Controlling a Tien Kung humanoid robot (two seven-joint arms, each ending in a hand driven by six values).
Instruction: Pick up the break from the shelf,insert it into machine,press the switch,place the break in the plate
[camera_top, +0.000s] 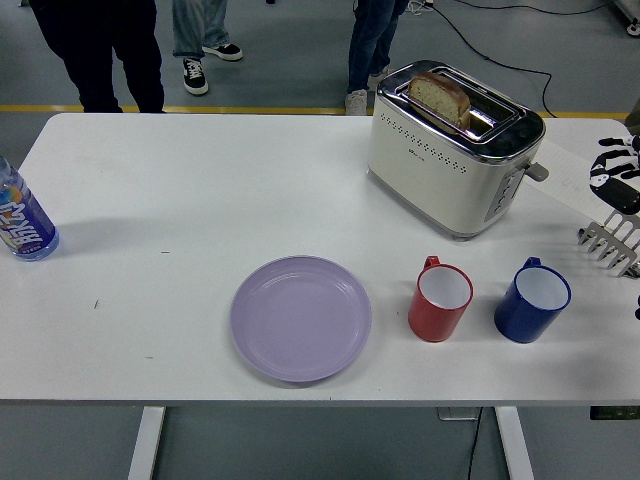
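Bread (440, 97) upright in toaster (450, 150)

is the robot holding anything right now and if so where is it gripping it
Nothing is held. The right hand is at the table's right edge, above the metal rack, with no object in it. The bread sits in the toaster.

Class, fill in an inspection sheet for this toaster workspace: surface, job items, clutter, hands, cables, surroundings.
Surface: white table, bare between items.
Job's things: bread slice standing in the toaster slot; purple plate empty; wire rack at right edge.
Clutter: red mug, blue mug, bottle at left edge.
Hands: right hand at right edge, holding nothing; left nothing seen.
Cables: black cable on floor.
Surroundings: people's legs beyond the table.
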